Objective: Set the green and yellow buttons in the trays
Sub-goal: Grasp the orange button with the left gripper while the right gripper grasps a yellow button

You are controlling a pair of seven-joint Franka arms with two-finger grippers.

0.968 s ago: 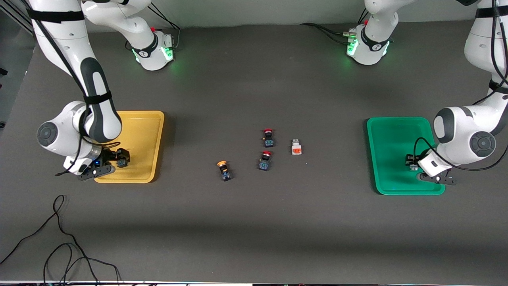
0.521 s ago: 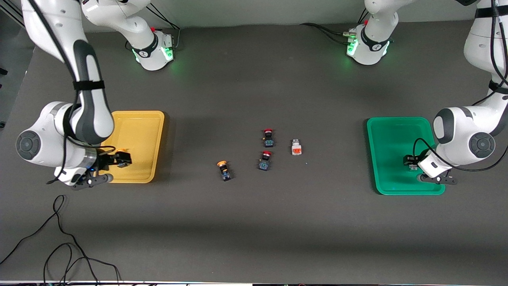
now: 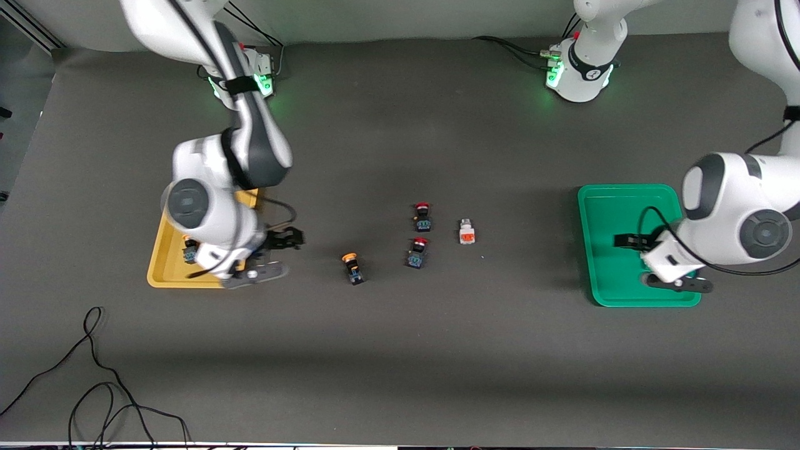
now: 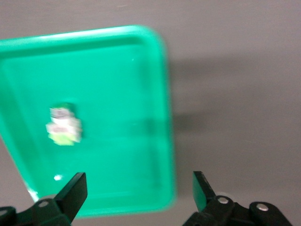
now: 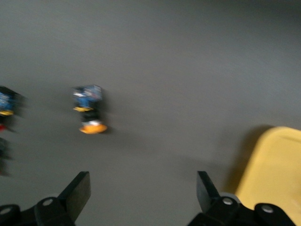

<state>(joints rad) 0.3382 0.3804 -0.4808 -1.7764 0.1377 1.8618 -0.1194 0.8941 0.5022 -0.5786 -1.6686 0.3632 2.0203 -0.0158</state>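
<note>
Both my grippers are open: right gripper (image 3: 282,253) beside the yellow tray (image 3: 164,267), left gripper (image 3: 631,257) over the green tray (image 3: 615,195). Rushing could knock the yellow button (image 3: 352,267) away.

— How many trays?

— Two: a yellow tray (image 3: 160,265) toward the right arm's end of the table and a green tray (image 3: 615,209) toward the left arm's end.

— And push-button switches?

— Six. Two are black with yellow-orange caps: the yellow-capped switch in the yellow tray (image 3: 189,252) and the yellow-capped switch on the table (image 3: 352,267). Two are white-bodied: the green-faced switch (image 4: 63,126) in the green tray and the orange-red-faced switch (image 3: 466,232) on the table. Two are black with red caps: one red-capped switch (image 3: 422,216) and the other red-capped switch (image 3: 417,252).

— Grippers?

— Two, the right gripper (image 3: 278,255) and the left gripper (image 3: 632,260), both spread wide.
</note>
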